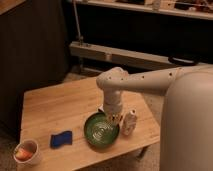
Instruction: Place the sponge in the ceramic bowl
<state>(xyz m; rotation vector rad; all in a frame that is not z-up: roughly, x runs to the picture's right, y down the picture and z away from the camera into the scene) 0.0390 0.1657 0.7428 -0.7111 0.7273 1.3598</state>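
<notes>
A dark-blue sponge (61, 139) lies flat on the wooden table (60, 107), near its front edge. Just to its right sits the ceramic bowl (100, 130), round and glossy green with rings inside. My gripper (114, 118) hangs from the white arm over the bowl's far right rim, pointing down. The sponge is well to the left of the gripper, about a bowl's width away, and nothing touches it.
A small white cup (27, 152) with orange contents stands at the table's front left corner. A small pale bottle-like object (130, 123) stands just right of the bowl. The robot's white body (190, 125) fills the right side. A dark wall and shelf lie behind.
</notes>
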